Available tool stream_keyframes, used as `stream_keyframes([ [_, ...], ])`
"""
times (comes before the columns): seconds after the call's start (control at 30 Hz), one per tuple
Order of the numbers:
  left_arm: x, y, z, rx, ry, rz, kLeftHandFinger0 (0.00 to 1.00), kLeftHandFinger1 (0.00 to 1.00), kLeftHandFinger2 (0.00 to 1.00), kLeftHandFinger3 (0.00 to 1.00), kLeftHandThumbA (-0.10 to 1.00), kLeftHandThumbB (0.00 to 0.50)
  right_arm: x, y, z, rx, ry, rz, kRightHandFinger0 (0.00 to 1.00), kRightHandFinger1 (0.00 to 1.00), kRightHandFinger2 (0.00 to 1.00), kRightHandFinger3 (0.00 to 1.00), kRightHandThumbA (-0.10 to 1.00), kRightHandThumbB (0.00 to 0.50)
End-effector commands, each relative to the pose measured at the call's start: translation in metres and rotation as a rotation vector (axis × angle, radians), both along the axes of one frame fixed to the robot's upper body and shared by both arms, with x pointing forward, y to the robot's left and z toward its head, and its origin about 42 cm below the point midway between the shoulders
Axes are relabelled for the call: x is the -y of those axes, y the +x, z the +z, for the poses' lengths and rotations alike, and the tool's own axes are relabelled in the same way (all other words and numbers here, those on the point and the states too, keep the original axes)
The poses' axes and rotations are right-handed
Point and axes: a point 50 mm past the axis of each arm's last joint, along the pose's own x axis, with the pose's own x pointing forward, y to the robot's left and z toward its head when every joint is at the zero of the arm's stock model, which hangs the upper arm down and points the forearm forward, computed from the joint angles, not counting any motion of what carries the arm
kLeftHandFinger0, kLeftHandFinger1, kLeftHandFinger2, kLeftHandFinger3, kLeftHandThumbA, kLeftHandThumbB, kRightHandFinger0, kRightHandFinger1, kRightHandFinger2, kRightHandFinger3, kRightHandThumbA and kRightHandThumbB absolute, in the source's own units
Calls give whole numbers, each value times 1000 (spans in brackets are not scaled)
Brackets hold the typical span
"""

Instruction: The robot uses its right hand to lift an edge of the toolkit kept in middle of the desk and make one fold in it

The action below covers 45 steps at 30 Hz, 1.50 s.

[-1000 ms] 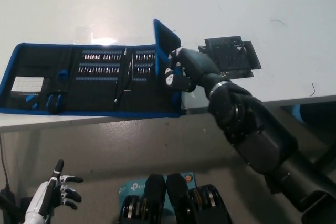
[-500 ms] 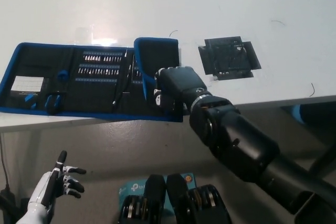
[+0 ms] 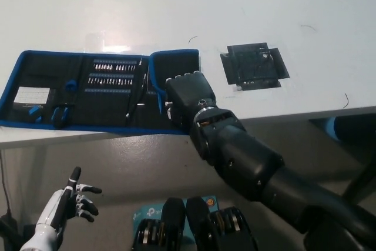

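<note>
While the toolkit (image 3: 88, 89) lies unrolled along the near edge of the white tabletop (image 3: 176, 10), its right end panel (image 3: 174, 69) is turned over leftward onto the neighbouring section, with the black right robot hand (image 3: 187, 99) lying palm-down on it, fingers together and flat, pressing rather than gripping. The fold therefore appears made or very nearly so; what remains, by this view, is to see the flap lie flat and to lift the hand clear. The rest of the kit is open, showing rows of bits (image 3: 114, 70) and a white card (image 3: 30, 94) at the far left. A dark square patch (image 3: 254, 66) sits on the tabletop just right of the kit, apart from it and obstructing nothing. The white left robot hand (image 3: 66, 204) rests low at the lower left, below the tabletop, fingers spread and empty.
</note>
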Motion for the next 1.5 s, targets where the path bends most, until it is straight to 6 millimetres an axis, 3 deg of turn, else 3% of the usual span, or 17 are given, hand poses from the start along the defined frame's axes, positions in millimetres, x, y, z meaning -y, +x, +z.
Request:
stream_keyframes([
  [0.0,-4,6,12,25,23,-31,395,378,283,488,1000,500,7,-17,-46,-180,-59,-43,1000,1000,1000,1000,197,339],
  [0.17,-3,8,14,23,32,-35,397,384,303,480,1000,478,5,-15,-20,-202,49,-47,1000,1000,1000,1000,243,339],
  [0.33,-3,9,12,24,19,-35,387,379,285,479,1000,479,8,-19,3,-215,168,-14,1000,1000,1000,1000,201,361],
  [0.47,-3,6,10,16,14,-20,403,398,282,476,1000,500,9,-23,20,-234,254,-24,1000,1000,1000,1000,174,323],
  [0.5,-3,5,8,10,13,-13,406,401,293,474,1000,480,9,-23,29,-243,288,-25,1000,1000,1000,1000,223,320],
  [0.6,-3,3,7,12,7,-9,391,390,287,458,1000,483,9,-25,40,-253,333,-25,1000,1000,1000,1000,321,362],
  [0.67,-4,4,5,15,10,-16,375,377,285,453,1000,499,9,-27,52,-268,362,-9,1000,1000,1000,1000,466,410],
  [0.73,-4,3,5,7,8,-15,379,382,291,440,1000,500,7,-31,61,-271,390,11,1000,1000,1000,1000,494,423],
  [0.93,-4,3,5,2,15,-13,380,382,286,456,1000,500,3,-36,77,-261,417,38,1000,1000,1000,1000,491,430],
  [1.0,-3,4,3,-2,7,-11,389,371,271,460,1000,500,1,-37,80,-248,442,43,1000,1000,1000,1000,500,458],
  [1.17,-4,2,3,-2,15,-13,386,364,264,450,1000,500,2,-40,89,-247,461,58,1000,1000,1000,1000,472,449],
  [1.23,-6,1,3,0,9,-17,380,366,286,470,1000,500,5,-41,98,-234,460,68,1000,1000,1000,1000,491,424],
  [1.3,-6,1,2,-3,8,-15,388,373,295,465,1000,500,16,-43,117,-197,475,90,1000,1000,1000,1000,460,437],
  [1.33,-6,1,2,-3,8,-15,390,374,296,465,1000,500,16,-44,117,-198,475,90,1000,1000,1000,1000,463,437],
  [1.4,-7,1,2,-9,15,-22,436,417,328,508,1000,500,33,-47,139,-155,510,114,1000,1000,1000,1000,531,466],
  [1.47,-8,1,2,-4,26,-25,433,417,326,509,1000,500,51,-49,158,-131,542,118,1000,1000,1000,1000,568,464],
])
